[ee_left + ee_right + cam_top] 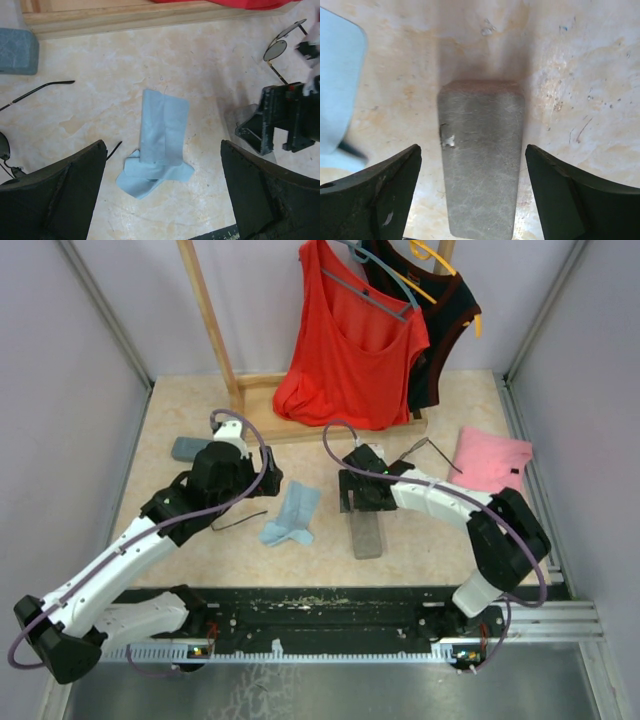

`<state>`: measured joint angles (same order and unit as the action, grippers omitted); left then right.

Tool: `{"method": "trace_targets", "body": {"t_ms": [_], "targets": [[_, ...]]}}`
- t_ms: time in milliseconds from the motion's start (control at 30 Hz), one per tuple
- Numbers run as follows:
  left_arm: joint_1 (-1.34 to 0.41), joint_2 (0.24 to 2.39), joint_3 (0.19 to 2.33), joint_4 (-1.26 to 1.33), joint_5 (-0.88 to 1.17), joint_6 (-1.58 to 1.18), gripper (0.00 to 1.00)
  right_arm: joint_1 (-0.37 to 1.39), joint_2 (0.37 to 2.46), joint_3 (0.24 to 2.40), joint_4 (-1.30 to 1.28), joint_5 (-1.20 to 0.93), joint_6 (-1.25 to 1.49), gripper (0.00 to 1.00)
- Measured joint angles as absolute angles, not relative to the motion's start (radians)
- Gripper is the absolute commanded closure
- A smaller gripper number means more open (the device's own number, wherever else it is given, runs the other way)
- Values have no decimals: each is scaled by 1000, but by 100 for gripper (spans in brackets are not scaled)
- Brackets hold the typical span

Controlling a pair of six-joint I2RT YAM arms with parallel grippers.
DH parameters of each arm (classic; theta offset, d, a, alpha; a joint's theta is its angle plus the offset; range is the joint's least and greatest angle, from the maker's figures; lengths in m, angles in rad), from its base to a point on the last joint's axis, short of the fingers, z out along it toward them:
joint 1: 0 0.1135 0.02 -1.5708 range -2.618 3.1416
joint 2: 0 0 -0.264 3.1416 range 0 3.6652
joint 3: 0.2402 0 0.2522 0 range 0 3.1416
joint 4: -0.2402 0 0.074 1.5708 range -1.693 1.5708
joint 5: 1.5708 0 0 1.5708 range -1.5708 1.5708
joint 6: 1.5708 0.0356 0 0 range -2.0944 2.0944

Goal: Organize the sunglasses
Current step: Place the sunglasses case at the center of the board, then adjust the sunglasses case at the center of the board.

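Two pairs lie on the tabletop [180, 410] in the top view: left sunglasses [240, 520] at 9 o'clock of the blue cloth [292, 515], right sunglasses [430, 443] at 1 o'clock of the right gripper [358, 495]. They are probably light and bendable, best pinched at the bridge. Left wrist: the left gripper [162, 145] gapes empty toward the cloth; right wrist: the right gripper, parted, straddles a grey case [480, 155] without touching.

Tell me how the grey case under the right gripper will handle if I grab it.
The case looks stiff: its edges are straight, so it likely won't sag. It lies flat and oblong, so rolling seems unlikely. Its surface looks smooth and scuffed, so it may slip; the open right gripper is centred over it.
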<state>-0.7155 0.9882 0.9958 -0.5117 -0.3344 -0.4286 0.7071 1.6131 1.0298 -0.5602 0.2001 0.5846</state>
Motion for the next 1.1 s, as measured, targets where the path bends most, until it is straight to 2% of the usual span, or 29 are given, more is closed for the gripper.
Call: {"method": "trace_targets", "body": {"t_ms": [100, 300, 433, 600, 700, 833, 1100], "targets": [[-715, 1005, 1002, -530, -359, -450, 0, 707, 1543, 1026, -533, 192, 584, 6], [-715, 1042, 1025, -559, -392, -495, 0, 694, 1410, 1013, -509, 213, 595, 5], [-731, 1114, 1054, -576, -394, -558, 2, 587, 1273, 926, -471, 199, 635, 4], [-873, 1277, 1111, -611, -445, -698, 2, 289, 1066, 775, -430, 129, 707, 1], [-968, 1381, 1144, -610, -466, -782, 2, 202, 1010, 761, -448, 114, 738, 1], [-1043, 1508, 1206, -611, -492, -860, 2, 172, 932, 757, -480, 134, 770, 1], [-1103, 1861, 1502, -670, -516, -927, 0, 171, 719, 727, -522, 174, 781, 2]]}}
